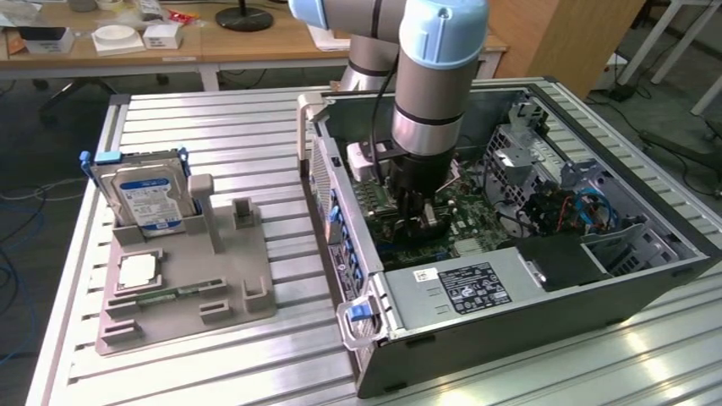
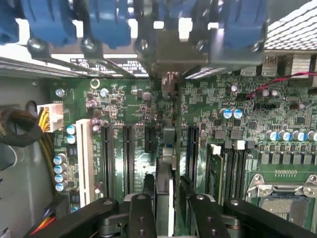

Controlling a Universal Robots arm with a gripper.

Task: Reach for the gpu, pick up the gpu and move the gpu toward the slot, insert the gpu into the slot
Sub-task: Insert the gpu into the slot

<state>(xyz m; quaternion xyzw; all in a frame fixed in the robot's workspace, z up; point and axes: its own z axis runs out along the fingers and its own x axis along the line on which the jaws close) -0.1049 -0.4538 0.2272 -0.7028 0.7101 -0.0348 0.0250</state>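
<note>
My gripper (image 1: 415, 222) reaches straight down into the open computer case (image 1: 631, 279), just above the green motherboard (image 1: 451, 241). In the wrist view the gpu (image 2: 166, 153) is seen edge-on as a thin dark card standing upright between the two black fingers (image 2: 148, 196), which press on both of its sides. Its silver bracket end (image 2: 171, 67) points at the case's rear wall. The card runs parallel to the long black slots (image 2: 128, 158) and sits over the line between the short slot (image 2: 148, 136) and the slot (image 2: 191, 153) beside it. Whether its lower edge is seated is hidden.
On the ribbed metal table a grey holder (image 1: 186, 283) carries a blue-labelled hard drive (image 1: 144, 196), a processor chip (image 1: 138, 271) and a green memory stick (image 1: 169, 296). Inside the case lie the power supply (image 1: 468, 288), drive cage (image 1: 542, 169) and cables (image 2: 20, 129).
</note>
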